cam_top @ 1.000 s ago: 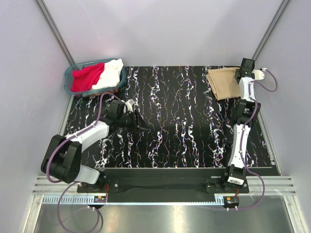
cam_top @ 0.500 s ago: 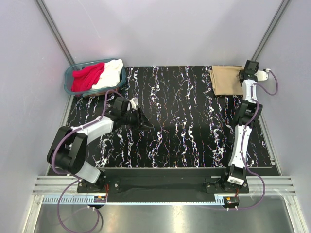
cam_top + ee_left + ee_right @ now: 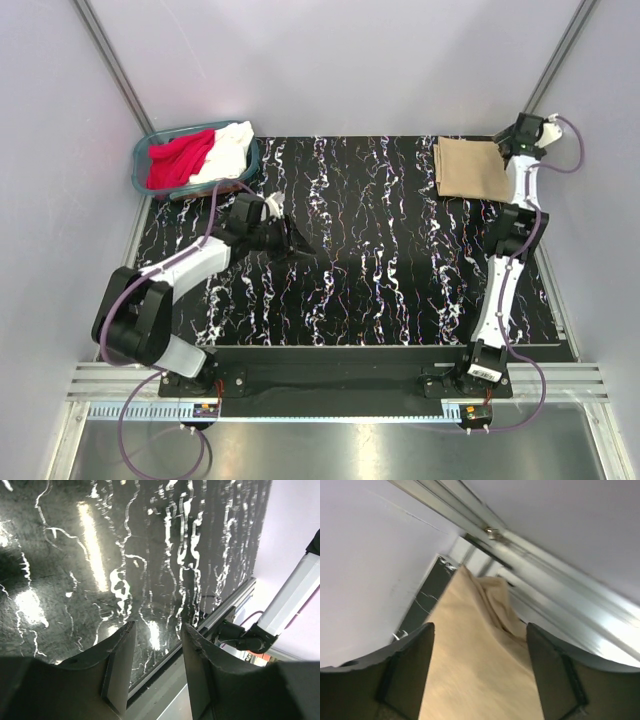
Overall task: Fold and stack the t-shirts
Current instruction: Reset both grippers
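Withdrawing from the far right corner of the table [image 3: 380,250] is the delicate step. The tan shirt [image 3: 470,168] lies there as a folded rectangle, close to the table's far edge and right edge. My right gripper [image 3: 479,630] sits low over it. Its fingers [image 3: 405,675] stand wide apart and clamp nothing, though the cloth fills the gap between them.

Hazards at the table's far right corner:
- Snagging. If a pad catches the top layer as I rise, the fold will likely pull open. The cloth already bunches at its far end, so that end is the likeliest to lift.
- Dragging. A sideways exit could slide the shirt toward the table's edge, leaving a poor base for the stack.
- Collision. My wrist is near the frame post and wall behind this corner. A wide swing could strike them.

Hazards at the table's far left corner:
- The basket [image 3: 137,160] stands there holding the red shirt [image 3: 180,160] and the white shirt [image 3: 228,152], both crumpled and touching each other.
- My left gripper [image 3: 157,630] hovers over bare table toward the near side of the basket, jaws partly apart and empty.
- A deep grab could take both shirts at once, since they lie pressed together.
- A pull with cloth caught on the rim could tip or drag the basket, which looks light.

Recommended practice: rise straight up before turning away from the tan shirt, and pinch only one colour at the basket.
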### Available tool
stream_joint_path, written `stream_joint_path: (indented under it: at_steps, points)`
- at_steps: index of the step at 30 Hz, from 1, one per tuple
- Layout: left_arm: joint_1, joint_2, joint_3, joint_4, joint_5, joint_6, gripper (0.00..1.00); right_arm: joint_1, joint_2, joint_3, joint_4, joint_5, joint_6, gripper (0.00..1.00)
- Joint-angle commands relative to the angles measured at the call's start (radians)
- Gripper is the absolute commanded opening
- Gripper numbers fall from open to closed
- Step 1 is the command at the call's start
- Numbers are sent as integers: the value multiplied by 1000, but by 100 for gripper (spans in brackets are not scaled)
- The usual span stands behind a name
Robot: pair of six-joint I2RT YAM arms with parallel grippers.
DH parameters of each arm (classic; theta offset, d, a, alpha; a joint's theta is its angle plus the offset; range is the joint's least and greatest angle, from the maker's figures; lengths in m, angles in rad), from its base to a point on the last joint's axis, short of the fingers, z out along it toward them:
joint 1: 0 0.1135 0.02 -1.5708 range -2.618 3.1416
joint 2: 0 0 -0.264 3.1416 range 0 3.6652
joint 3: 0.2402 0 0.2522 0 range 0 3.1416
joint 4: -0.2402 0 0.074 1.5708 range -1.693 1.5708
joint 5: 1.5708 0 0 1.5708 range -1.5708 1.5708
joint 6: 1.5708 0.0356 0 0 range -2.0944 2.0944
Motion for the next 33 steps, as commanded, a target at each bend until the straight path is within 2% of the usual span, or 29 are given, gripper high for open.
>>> stream_joint_path:
  at_steps: [1, 2, 3, 5, 9, 12, 16, 18, 19, 21, 22, 24, 25, 26, 28, 30, 31, 33]
  points:
    - [-2, -119, 43, -30, 15, 12, 46, -23, -213, -10, -162, 56, -204, 83]
    - [-2, -135, 40, -37, 17, 12, 46, -23, -239, -16, -190, 62, -218, 83]
    - [-3, -152, 36, -43, 21, 9, 46, -20, -267, -21, -216, 73, -230, 92]
    - [-3, -210, 10, -60, 27, -1, 46, -19, -334, -27, -265, 78, -272, 100]
    - [-3, -329, -61, -57, 29, -47, 48, 15, -436, -38, -454, 19, -350, 100]
    - [-3, -437, -121, -57, 11, -101, 50, 108, -568, -174, -520, 6, -427, 100]
    - [1, -576, -196, -70, -31, -199, 52, 227, -799, -541, -517, -86, -363, 100]
    - [1, -673, -260, -71, -70, -233, 54, 291, -934, -668, -487, -212, -320, 100]
    - [1, -711, -288, -71, -86, -276, 56, 302, -985, -813, -464, -261, -275, 100]
    - [3, -826, -380, -60, -127, -323, 61, 368, -1138, -976, -356, -422, -226, 100]
    - [3, -868, -416, -36, -137, -381, 62, 375, -1192, -1154, -313, -523, -145, 100]
    - [4, -992, -544, 5, -152, -451, 64, 388, -1357, -1351, -152, -626, -62, 100]
    - [4, -1033, -593, 62, -153, -538, 64, 388, -1410, -1538, -105, -696, 19, 100]
    - [4, -1116, -689, 94, -152, -582, 64, 389, -1506, -1628, -10, -735, 48, 100]
    - [4, -1202, -784, 191, -150, -715, 64, 391, -1591, -1856, 36, -798, 122, 100]
    - [4, -1339, -899, 240, -170, -785, 65, 392, -1700, -1984, 101, -836, 148, 99]
    - [4, -1385, -924, 237, -178, -825, 65, 392, -1735, -2077, 100, -840, 150, 100]
    - [4, -1492, -966, 205, -204, -844, 66, 392, -1824, -2157, 119, -850, 148, 100]
